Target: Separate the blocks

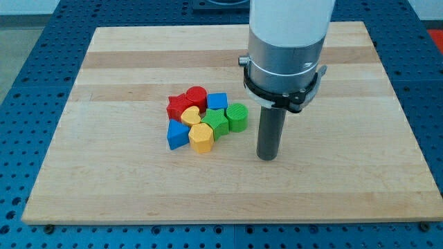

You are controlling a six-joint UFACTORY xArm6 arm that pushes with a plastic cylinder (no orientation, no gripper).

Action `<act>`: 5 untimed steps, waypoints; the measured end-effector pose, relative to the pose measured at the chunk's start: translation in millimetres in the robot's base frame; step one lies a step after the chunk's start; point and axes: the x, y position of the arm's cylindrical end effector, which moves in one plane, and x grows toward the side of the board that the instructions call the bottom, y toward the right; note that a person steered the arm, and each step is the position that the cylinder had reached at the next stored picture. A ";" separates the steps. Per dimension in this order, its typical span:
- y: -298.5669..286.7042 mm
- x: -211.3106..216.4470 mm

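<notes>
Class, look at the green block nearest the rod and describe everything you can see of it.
The green cylinder looks like ribbed, matte plastic, standing upright with its round face up. It sits at the right edge of the cluster on the wooden board, pressed against the green star on its left, with the blue cube just above and left. My tip rests on the board to its lower right, apart from it.
</notes>
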 end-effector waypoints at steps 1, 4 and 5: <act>0.0 0.0; -8.2 -33.6; -8.6 -46.1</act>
